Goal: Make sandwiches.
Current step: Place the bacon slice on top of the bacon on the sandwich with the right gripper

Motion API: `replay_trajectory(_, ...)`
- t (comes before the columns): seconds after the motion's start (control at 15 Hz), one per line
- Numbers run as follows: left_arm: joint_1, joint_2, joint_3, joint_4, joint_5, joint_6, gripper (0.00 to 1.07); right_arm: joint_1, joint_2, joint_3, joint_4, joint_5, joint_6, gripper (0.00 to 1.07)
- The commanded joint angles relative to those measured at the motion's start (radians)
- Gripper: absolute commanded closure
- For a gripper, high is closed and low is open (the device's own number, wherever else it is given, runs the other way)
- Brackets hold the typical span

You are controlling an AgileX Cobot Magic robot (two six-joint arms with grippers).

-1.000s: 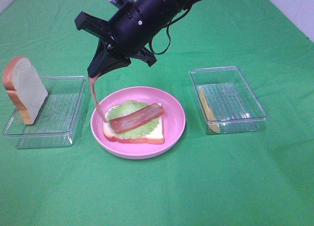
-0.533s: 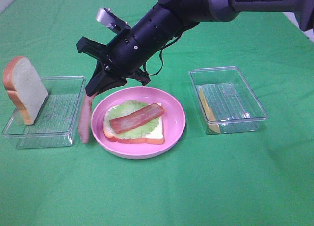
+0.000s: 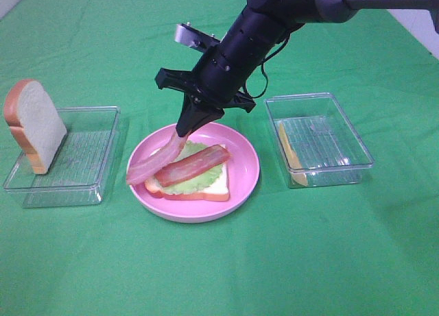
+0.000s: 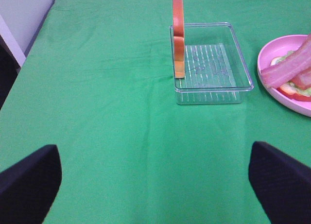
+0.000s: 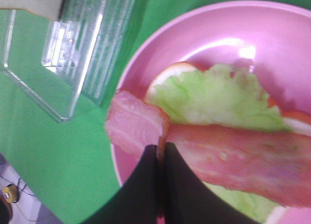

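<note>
On the pink plate (image 3: 243, 182) lies a bread slice (image 3: 206, 190) with a green lettuce leaf (image 3: 194, 180) and one bacon strip (image 3: 192, 165) on top. My right gripper (image 3: 186, 128) is shut on a second bacon strip (image 3: 152, 164), which hangs from it down to the plate's left side; the right wrist view shows this strip (image 5: 136, 127) pinched in the gripper (image 5: 159, 156) over the lettuce (image 5: 214, 97). A second bread slice (image 3: 34, 124) stands upright in the left clear tray (image 3: 89, 186). A yellow cheese square (image 3: 288, 151) leans in the right clear tray (image 3: 343, 165). My left gripper (image 4: 155, 182) is open, far left over bare cloth.
A green cloth (image 3: 274, 261) covers the table. The left wrist view shows the left tray (image 4: 214, 83) with the bread slice (image 4: 178, 34) edge-on, and the plate's edge (image 4: 286, 95). The table's left edge (image 4: 29, 44) shows there too.
My right gripper has swung right, from beside the left tray to over the plate's left part. The hanging bacon strip came with it and now lies partly across the plate.
</note>
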Motion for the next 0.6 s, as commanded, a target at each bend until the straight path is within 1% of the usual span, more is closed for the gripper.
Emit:
replay_trajectory(0.07,-0.005,-0.014,0.003,-0.001,-0.015,-0.003,0.08,-0.001,-0.007,0.003,-0.130,0.003,0.062,1.07)
replay_trajectory(0.47,-0.005,-0.014,0.003,-0.001,-0.015,-0.003,0.08,-0.001,-0.007,0.003,-0.147,0.005,0.081,1.07)
replay_trajectory(0.53,-0.005,-0.014,0.003,-0.001,-0.015,-0.003,0.08,-0.001,-0.008,0.003,-0.147,0.006,0.089,1.04)
replay_trajectory(0.6,-0.005,-0.014,0.003,-0.001,-0.015,-0.003,0.08,-0.001,-0.008,-0.003,-0.147,0.010,0.089,0.91)
